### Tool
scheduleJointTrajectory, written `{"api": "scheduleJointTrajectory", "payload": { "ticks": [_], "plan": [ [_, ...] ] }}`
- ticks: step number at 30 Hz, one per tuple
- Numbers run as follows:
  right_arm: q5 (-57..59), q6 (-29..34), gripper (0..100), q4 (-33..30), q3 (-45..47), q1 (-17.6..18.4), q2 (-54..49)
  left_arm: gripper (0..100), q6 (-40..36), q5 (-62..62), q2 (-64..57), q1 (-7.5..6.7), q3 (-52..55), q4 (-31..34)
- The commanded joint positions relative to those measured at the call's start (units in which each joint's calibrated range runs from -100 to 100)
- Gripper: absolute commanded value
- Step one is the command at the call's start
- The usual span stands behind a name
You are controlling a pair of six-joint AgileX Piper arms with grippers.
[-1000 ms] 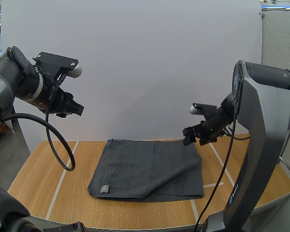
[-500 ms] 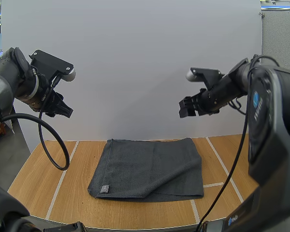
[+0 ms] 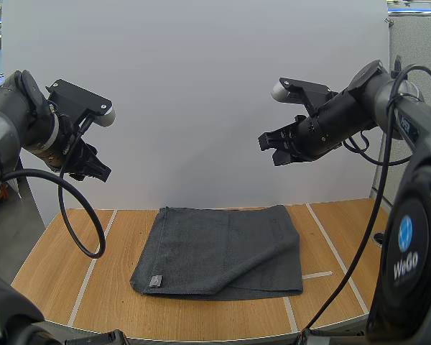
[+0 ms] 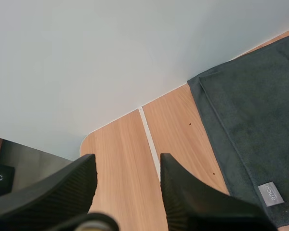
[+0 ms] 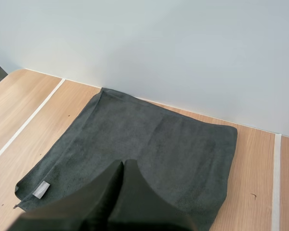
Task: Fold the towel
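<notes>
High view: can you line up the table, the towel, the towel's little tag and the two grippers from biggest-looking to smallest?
1. table
2. towel
3. left gripper and right gripper: they look about alike, so no ranking between them
4. tag

Charcoal-grey towel (image 3: 219, 248), plain all over, with a small pale grey label (image 3: 155, 281) on it. The surface (image 3: 49, 277) shows light honey wood grain, crossed by thin white stripes (image 3: 92, 267). Left gripper (image 4: 127, 166) is black, jaws finely ribbed on their inner faces. Right gripper (image 5: 123, 166) is black too. Behind, a plain white wall (image 3: 201, 72).
</notes>
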Motion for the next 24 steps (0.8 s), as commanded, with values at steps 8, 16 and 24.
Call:
{"api": "scheduleJointTrajectory", "payload": {
  "ticks": [8,16,24],
  "plan": [
    [5.41,2.46,0,-0.47,1.84,-0.21,-6.85,67,11.08,-1.16,8.20,-0.07,0.39,-10.26],
    [5.41,0.64,0,-3.43,14.87,-0.21,-7.59,39,17.17,2.88,19.13,-0.07,0.39,-17.93],
    [5.41,-0.28,0,-3.55,23.34,-0.21,-13.09,0,19.88,3.85,25.50,-0.49,0.39,-22.25]
  ]
}}
